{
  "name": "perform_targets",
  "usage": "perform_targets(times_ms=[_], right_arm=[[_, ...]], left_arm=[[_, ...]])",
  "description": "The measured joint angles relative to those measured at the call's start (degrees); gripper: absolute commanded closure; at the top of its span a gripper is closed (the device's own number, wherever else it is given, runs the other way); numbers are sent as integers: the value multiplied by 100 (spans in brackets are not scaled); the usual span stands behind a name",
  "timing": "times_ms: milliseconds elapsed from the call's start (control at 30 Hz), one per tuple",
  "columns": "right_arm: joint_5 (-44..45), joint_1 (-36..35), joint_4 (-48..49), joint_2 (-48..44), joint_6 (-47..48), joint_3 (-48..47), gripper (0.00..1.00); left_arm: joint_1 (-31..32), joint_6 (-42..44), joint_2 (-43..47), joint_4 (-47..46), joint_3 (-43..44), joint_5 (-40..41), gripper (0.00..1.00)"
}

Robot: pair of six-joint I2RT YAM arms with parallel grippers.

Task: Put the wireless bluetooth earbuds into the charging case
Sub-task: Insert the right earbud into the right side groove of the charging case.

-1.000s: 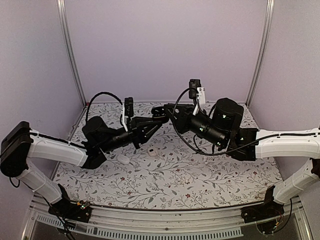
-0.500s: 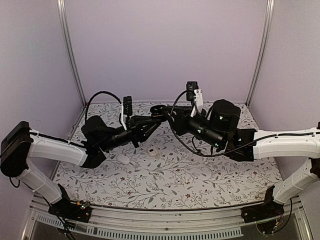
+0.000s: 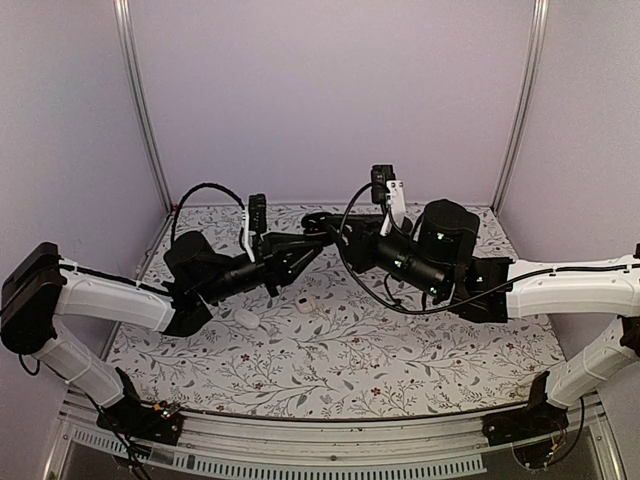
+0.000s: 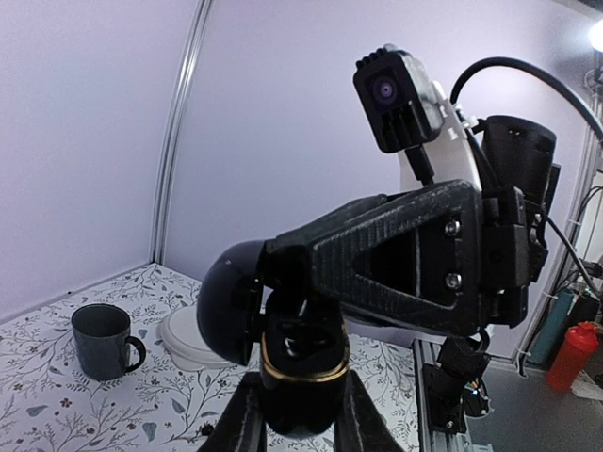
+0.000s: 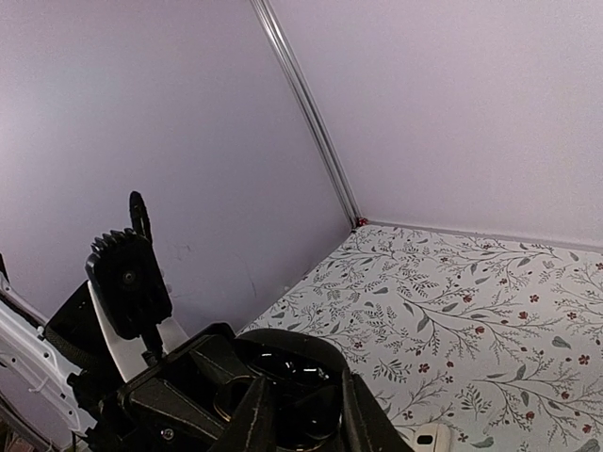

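The black charging case [image 4: 301, 377] has a gold rim, and its lid hangs open to the left. My left gripper [image 4: 300, 400] is shut on its lower body and holds it up above the table [image 3: 330, 350]. Dark glossy shapes lie in its wells [image 5: 294, 369]; I cannot tell the earbuds apart from the case. My right gripper [image 5: 306, 395] reaches in from the right, its fingers [image 4: 396, 254] slightly apart over the case's mouth. In the top view both grippers meet mid-air at the case [image 3: 316, 220]. What, if anything, lies between the right tips is hidden.
A white oval thing [image 3: 247, 318] and a small white box [image 3: 305, 305] lie on the floral table below the left arm. The left wrist view shows a dark mug [image 4: 104, 341], a white round dish [image 4: 179, 334] and a red bottle [image 4: 575, 353] off the table edge.
My right arm has shifted a little down, and its jaws have widened slightly. The left gripper and case have barely moved.
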State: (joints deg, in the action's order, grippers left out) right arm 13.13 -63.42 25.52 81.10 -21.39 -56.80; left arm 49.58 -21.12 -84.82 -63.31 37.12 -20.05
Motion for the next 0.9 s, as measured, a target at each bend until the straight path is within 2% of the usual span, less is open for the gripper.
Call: perform_targets(times_ms=[467,900], right_arm=[[35,11,-629,138,-68,-396,75],[173,42,-1355,315,-527,-782,71]], left_arm=[[-11,302,-2,122,2,26,100],[31,599,-61,282,2,339,100]])
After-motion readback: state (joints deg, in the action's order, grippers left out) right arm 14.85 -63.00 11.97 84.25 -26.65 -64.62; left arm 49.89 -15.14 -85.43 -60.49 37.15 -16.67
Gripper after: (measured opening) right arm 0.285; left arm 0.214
